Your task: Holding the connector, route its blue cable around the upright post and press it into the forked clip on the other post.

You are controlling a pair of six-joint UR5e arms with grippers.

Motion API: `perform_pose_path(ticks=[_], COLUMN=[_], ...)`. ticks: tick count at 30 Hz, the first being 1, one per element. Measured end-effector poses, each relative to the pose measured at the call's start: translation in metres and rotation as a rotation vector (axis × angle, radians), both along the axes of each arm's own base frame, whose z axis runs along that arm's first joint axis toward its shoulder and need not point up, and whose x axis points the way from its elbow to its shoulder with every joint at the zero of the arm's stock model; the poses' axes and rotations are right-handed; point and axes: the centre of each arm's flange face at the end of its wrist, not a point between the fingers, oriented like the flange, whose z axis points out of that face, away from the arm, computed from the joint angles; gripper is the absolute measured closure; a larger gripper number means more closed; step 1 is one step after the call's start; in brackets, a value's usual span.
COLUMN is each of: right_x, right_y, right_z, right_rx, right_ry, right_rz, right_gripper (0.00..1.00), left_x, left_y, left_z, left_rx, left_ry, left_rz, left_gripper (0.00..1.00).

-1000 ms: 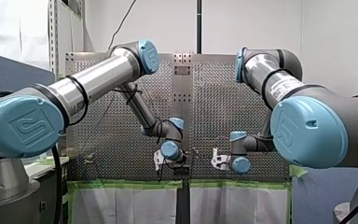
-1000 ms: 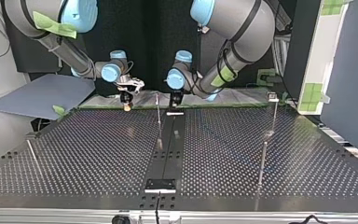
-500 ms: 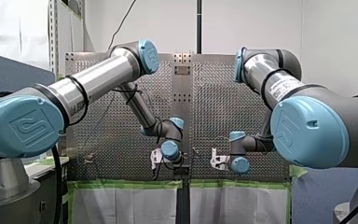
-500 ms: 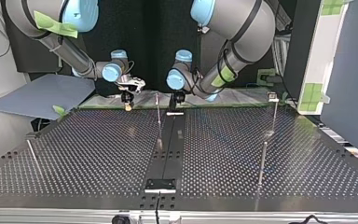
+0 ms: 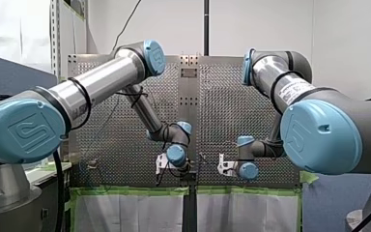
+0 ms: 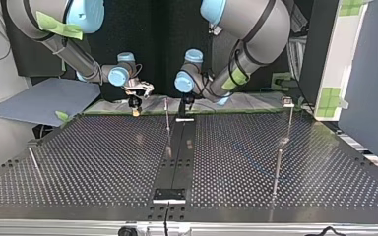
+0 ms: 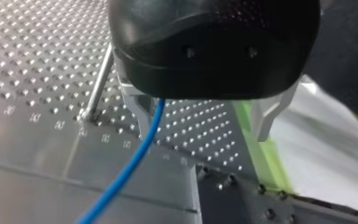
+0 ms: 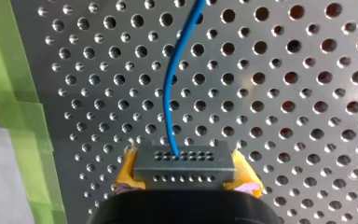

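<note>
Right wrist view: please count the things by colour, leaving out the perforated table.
blue cable: 1
grey connector: 1
yellow pads: 2
green tape strip: 1
Total: 5

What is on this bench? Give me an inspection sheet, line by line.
Surface: perforated table with a black centre strip; green tape along its edge.
Job's things: grey connector; thin upright post beside the strip; second post with a small head, form too small to tell.
Clutter: nothing seen.
Grippers: my right gripper clamps the connector between yellow pads; my left gripper has its metal fingers spread.
Cables: blue cable leaves the connector and passes between my left gripper's fingers.
Surroundings: grey board at the top view's left.
</note>
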Motion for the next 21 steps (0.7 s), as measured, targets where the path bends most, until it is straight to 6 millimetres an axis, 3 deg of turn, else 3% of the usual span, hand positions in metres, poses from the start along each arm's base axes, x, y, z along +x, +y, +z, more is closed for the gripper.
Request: perform_pose_path(ticks=[9, 21], right_x=[0.001, -0.001], right_y=[0.001, 0.007], right_z=[-0.001, -0.005], right_rx=[0.005, 0.018], right_ry=[0.003, 0.012], right_rz=[0.0, 0.004], right_gripper=[1.0, 1.0], left_x=[-0.019, -0.061], left_y=[-0.004, 0.003], left_z=[0.019, -0.004], left_rx=[-0.004, 0.03], left_ry=[-0.032, 0.019], left_rz=[-0.037, -0.065], left_gripper=[0.01, 0.01])
